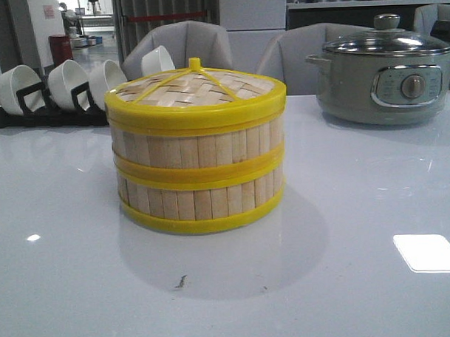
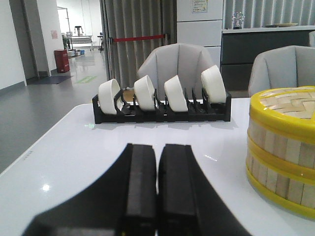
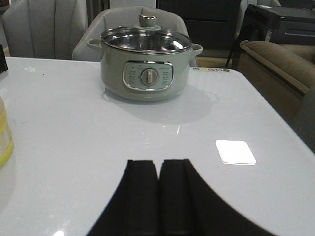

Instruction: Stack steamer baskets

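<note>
Two steamer baskets stand stacked in the middle of the white table, the upper basket (image 1: 198, 149) on the lower basket (image 1: 202, 199). A woven lid (image 1: 195, 90) with a yellow rim and knob covers the top. The stack also shows at the edge of the left wrist view (image 2: 283, 147), and a sliver of it shows in the right wrist view (image 3: 4, 140). My left gripper (image 2: 157, 147) is shut and empty, well above the table and apart from the stack. My right gripper (image 3: 158, 163) is shut and empty over bare table. Neither gripper shows in the front view.
A black rack (image 1: 49, 114) with several white bowls (image 1: 67, 81) stands at the back left; it also shows in the left wrist view (image 2: 162, 113). A grey-green electric pot (image 1: 384, 78) with a glass lid stands at the back right, also in the right wrist view (image 3: 146, 66). Chairs stand behind the table.
</note>
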`<act>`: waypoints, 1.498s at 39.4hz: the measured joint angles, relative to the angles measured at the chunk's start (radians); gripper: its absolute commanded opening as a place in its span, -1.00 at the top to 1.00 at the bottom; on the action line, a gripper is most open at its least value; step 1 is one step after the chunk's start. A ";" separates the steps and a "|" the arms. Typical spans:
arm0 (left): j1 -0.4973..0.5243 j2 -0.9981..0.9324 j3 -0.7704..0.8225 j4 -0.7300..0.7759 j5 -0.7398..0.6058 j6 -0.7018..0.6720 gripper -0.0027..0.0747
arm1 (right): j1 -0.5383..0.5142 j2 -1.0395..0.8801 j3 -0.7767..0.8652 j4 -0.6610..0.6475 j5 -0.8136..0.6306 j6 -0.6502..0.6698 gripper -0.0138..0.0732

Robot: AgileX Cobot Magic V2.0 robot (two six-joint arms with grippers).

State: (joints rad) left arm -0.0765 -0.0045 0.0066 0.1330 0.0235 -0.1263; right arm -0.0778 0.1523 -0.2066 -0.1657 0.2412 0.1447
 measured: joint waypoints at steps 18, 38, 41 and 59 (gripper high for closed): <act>0.000 0.000 0.000 0.000 -0.001 0.000 0.71 | 0.000 0.000 0.000 0.000 0.000 0.000 0.57; 0.000 0.000 0.000 0.000 -0.001 0.000 0.71 | 0.000 -0.124 0.107 0.000 0.008 0.000 0.60; 0.000 0.000 0.000 0.000 -0.001 0.000 0.71 | 0.000 -0.153 0.165 0.000 -0.028 0.000 0.60; 0.000 0.000 0.000 0.000 -0.003 0.000 0.71 | 0.000 -0.163 0.236 -0.002 -0.146 0.000 0.60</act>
State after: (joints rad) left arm -0.0765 -0.0045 0.0066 0.1330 0.0203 -0.1263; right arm -0.0778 -0.0103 0.0297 -0.1676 0.0956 0.1447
